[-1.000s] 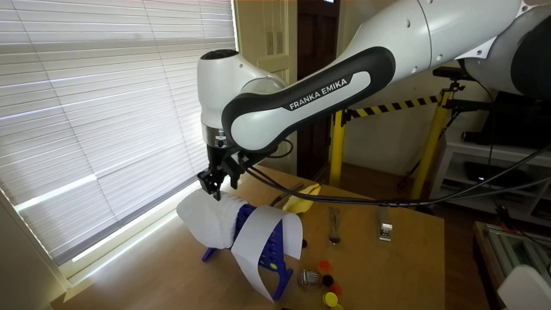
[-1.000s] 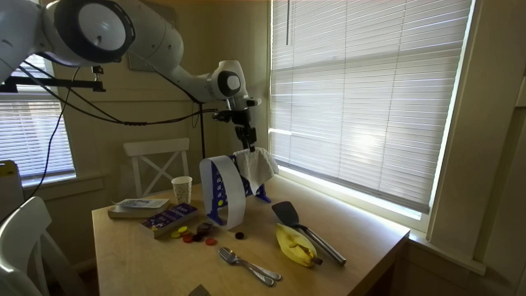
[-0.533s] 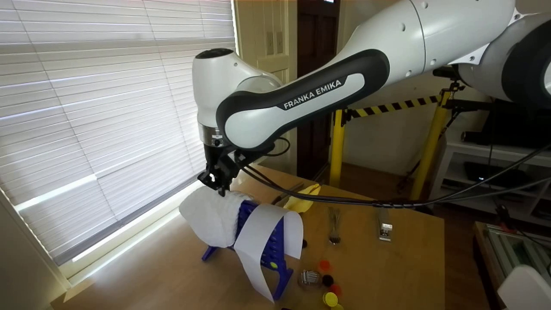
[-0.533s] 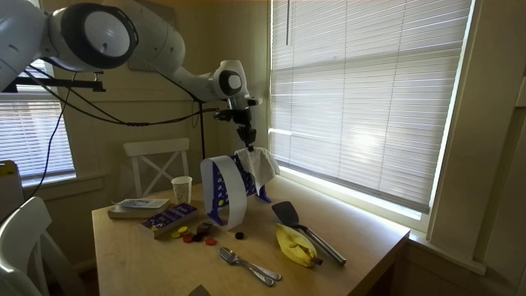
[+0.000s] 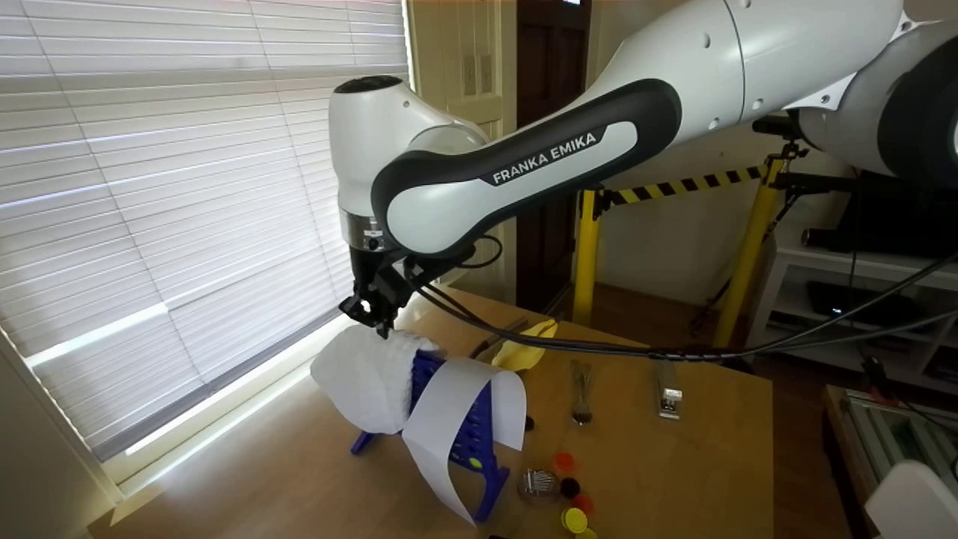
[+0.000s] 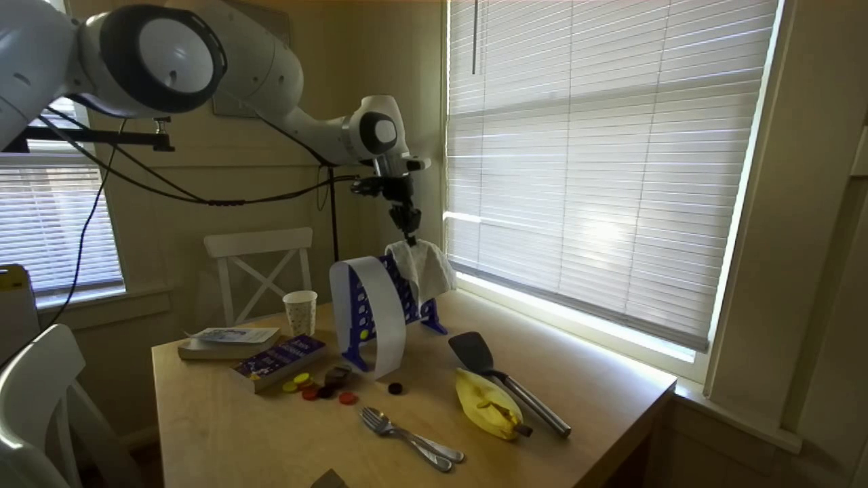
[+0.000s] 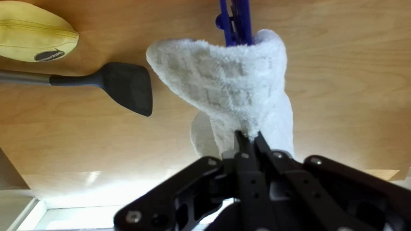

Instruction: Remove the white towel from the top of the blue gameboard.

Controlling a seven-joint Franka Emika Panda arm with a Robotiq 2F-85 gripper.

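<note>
"White towel (image 6: 427, 271): how many, and where?"

"One. Going rightward in an exterior view, one purple book (image 6: 279, 361) is lying near one cup (image 6: 300, 314), then one blue gameboard (image 6: 407, 298) is standing upright, the towel draping over its right end."

"And the jaws?"

"Nearly meeting, they're pinching a fold. Next, one spatula (image 6: 471, 352) is lying beside one yellow banana-shaped item (image 6: 478, 400); bare surface (image 6: 597, 379) is reaching to the edge, and beyond, a window blind (image 6: 610, 135) is hanging."

Arm (image 5: 546, 161) extended in both exterior views, sloping down to the wrist (image 5: 367, 161). Wrist stands near vertical. Tool (image 7: 248, 133) hangs below it, aimed down at the end of the chain. 2 fingers (image 7: 263, 144) pinched in, tips near each other, narrow gap between.
</note>
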